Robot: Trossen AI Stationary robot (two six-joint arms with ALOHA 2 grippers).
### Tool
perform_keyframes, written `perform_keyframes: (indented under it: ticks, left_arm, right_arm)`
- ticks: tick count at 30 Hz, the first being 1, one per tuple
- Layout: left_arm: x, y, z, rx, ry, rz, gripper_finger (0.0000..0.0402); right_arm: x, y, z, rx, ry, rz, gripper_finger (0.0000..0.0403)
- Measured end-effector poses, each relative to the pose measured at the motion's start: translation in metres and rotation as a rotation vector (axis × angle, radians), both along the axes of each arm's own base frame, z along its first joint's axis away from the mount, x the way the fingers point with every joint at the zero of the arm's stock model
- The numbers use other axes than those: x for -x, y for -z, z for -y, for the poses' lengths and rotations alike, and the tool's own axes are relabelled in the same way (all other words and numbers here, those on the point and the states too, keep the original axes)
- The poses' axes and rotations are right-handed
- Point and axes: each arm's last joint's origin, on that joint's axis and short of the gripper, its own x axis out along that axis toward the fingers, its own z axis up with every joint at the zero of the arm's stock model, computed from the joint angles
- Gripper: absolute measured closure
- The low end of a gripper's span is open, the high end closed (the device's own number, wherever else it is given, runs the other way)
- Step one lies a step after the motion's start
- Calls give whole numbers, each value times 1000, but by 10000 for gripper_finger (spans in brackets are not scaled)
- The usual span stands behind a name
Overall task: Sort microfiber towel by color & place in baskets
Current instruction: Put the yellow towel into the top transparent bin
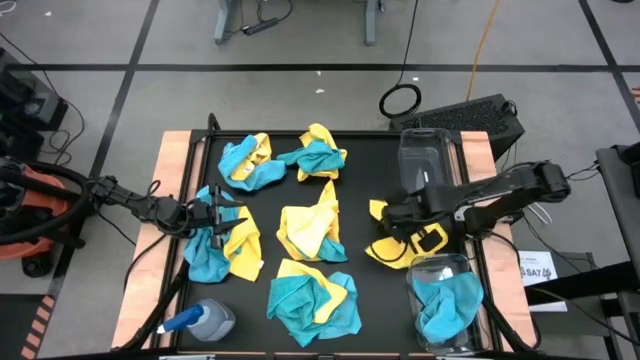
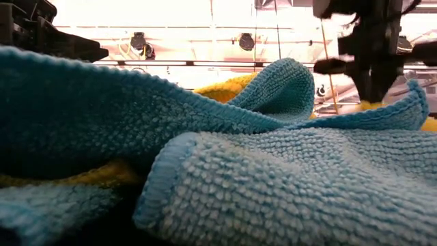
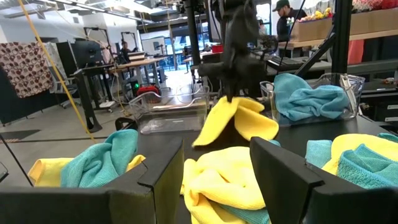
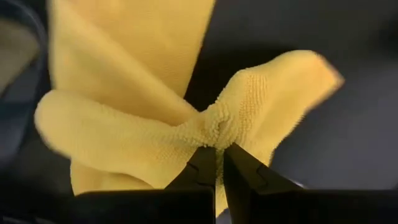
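High view: whole bench, both arms, all cloths
Yellow towel in hand: a yellow towel [image 1: 400, 245] at the right of the bench, between the two baskets; it is pinched at a bunched fold and partly hanging, as the left wrist view [image 3: 239, 118] and right wrist view [image 4: 186, 124] show
Right tool: the right tool [image 4: 219, 163] is clamped tight on that fold, fingers nearly touching with the cloth between them; in the high view it sits just left of the baskets [image 1: 392, 215]
Step in hand: grasp made; judged to be the start of carrying one yellow cloth to its basket
Far basket: a clear basket [image 1: 425, 150] at the far right, apparently holding nothing
Near basket: a clear basket [image 1: 447, 310] at the near right, holding a teal towel [image 1: 445, 300]
Next move calls for: a lift clear of the bench, then travel to the far basket, since the near one holds teal; release only over its opening
Remaining towels: mixed yellow and teal heaps [image 1: 310, 230] across the middle and left of the bench [image 1: 365, 160], still unsorted
Left tool: the left tool [image 1: 215, 210] waits at the left over a heap, fingers parted, holding nothing
Other item: a spray bottle [image 1: 205, 322] at the near left
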Motion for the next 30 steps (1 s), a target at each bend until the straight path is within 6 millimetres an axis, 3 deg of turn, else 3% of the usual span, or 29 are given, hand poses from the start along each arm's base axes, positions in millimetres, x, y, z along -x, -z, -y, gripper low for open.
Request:
perform_keyframes:
  ticks: [16, 24, 30]
  left_arm:
    - [0, 0, 0, 0, 0, 0, 210]
    - [0, 0, 0, 0, 0, 0, 210]
    - [0, 0, 0, 0, 0, 0, 210]
  right_arm:
    - [18, -120, -1, -49, 36, 451, 401]
    - [39, -163, 8, 85, 129, 630, 401]
    - [58, -180, 18, 335, 272, 714, 401]
